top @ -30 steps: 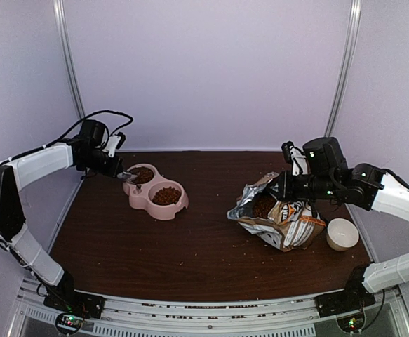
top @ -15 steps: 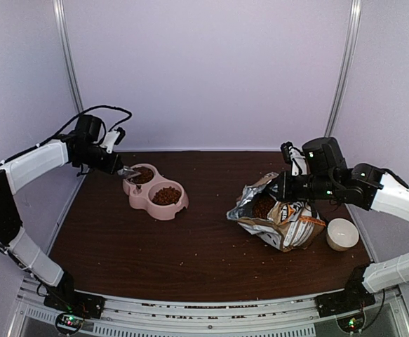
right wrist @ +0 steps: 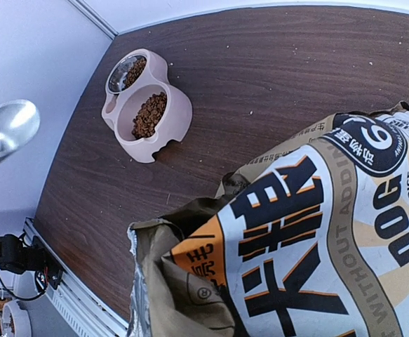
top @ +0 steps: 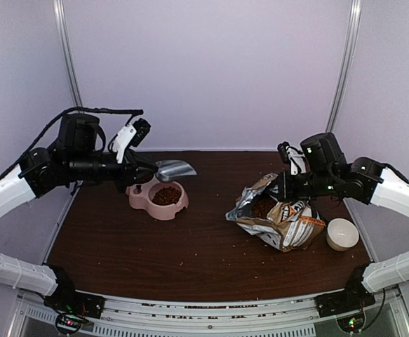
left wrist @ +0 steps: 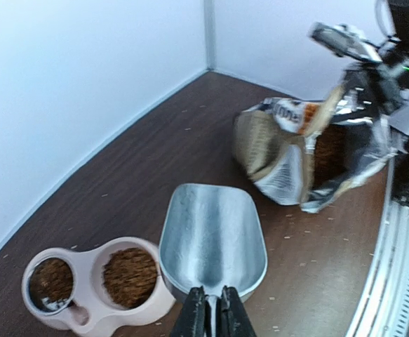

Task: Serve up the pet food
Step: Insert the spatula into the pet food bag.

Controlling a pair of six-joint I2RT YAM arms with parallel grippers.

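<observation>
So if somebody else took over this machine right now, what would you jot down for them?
Left gripper: shut on the handle of the scoop, which is empty and held in the air near the feeder.
Right gripper: shut, apparently pinching the rim of the open bag.
Done: both basins of the feeder hold pet food.
Left: probably only setting the scoop down and letting go of the bag, unless fuller basins are wanted.
</observation>
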